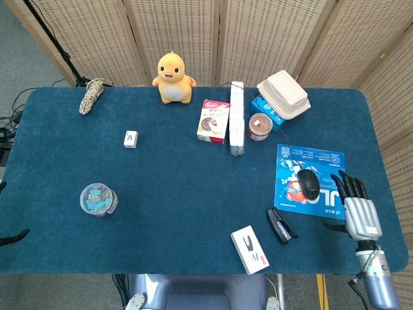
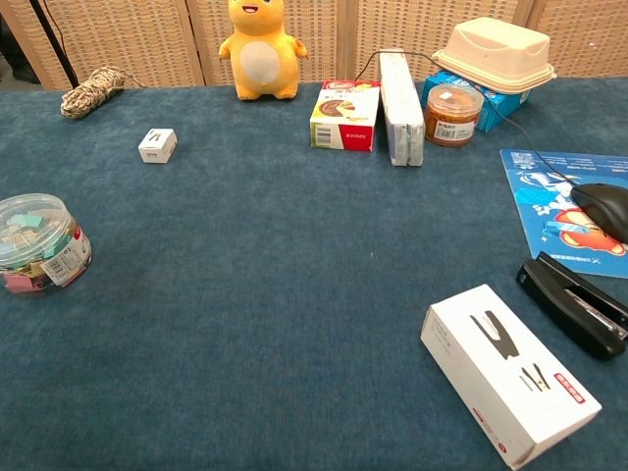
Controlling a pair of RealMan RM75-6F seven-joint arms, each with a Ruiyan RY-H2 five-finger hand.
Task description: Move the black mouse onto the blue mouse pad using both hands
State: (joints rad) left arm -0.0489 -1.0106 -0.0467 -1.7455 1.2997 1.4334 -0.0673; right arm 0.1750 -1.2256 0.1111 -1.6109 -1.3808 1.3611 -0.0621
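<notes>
Right hand (image 1: 359, 212) empty, fingers spread, over the worktop (image 1: 181, 194) edge. Black mouse (image 1: 310, 184) sits on the blue mouse pad (image 1: 326, 161), just left of that hand, not touching. Left hand barely visible at far left edge; state unclear.

Head view looks steeply down; chest view sits low, near; both share the table (image 1: 193, 194)

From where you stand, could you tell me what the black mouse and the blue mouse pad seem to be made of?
The black mouse looks like smooth hard plastic: its rounded shell carries a faint sheen. The blue mouse pad seems a thin, flexible sheet with a printed cartoon surface, lying flat on the cloth; whether fabric or plastic on top, I cannot tell.
</notes>
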